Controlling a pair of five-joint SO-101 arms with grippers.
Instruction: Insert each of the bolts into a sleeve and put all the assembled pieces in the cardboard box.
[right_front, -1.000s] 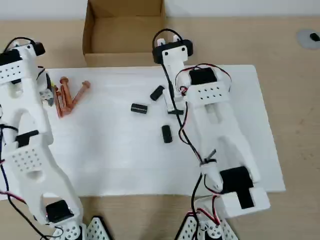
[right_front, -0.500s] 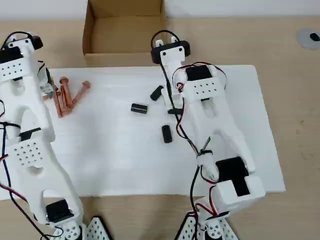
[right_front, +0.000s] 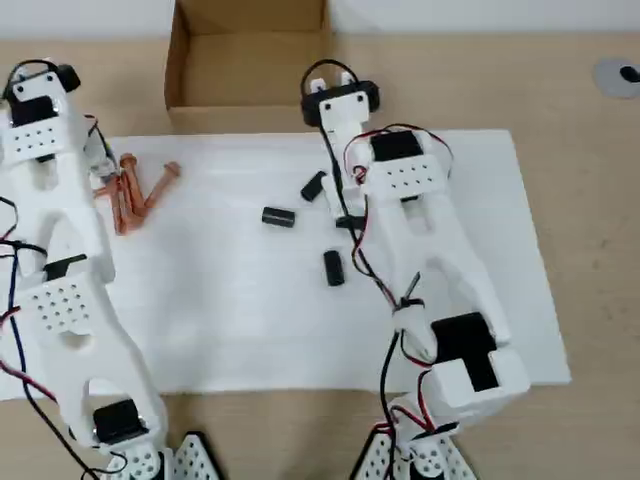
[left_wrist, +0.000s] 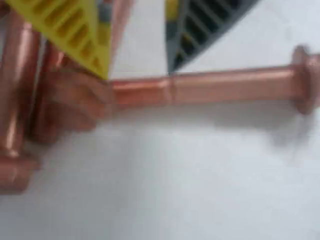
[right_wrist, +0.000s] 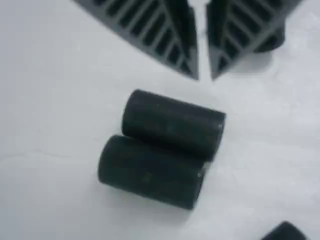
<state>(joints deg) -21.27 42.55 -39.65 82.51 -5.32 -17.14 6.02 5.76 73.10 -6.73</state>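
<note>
Several copper bolts (right_front: 130, 190) lie in a loose pile at the white sheet's left end. My left gripper (right_front: 103, 176) hangs right over them. Up close its yellow and dark fingers (left_wrist: 95, 45) stand open just above one bolt (left_wrist: 225, 87) that lies crosswise, with more bolts (left_wrist: 20, 100) beside it. Black sleeves lie mid-sheet: one (right_front: 314, 186) beside my right gripper (right_front: 335, 195), another (right_front: 279, 217) and a third (right_front: 333, 267) nearer. In the right wrist view, two sleeves (right_wrist: 172, 125) (right_wrist: 150, 172) lie side by side just past my right gripper (right_wrist: 204, 75), whose dark fingers stand slightly apart, holding nothing.
The open cardboard box (right_front: 180, 70) stands at the far edge, between the two arms. The white foam sheet (right_front: 220, 320) covers most of the wooden table (right_front: 580, 180). Cables run along both arms.
My left arm has edged to the right, bringing its gripper closer over the bolt pile. My right arm shifted slightly left, then held still.
</note>
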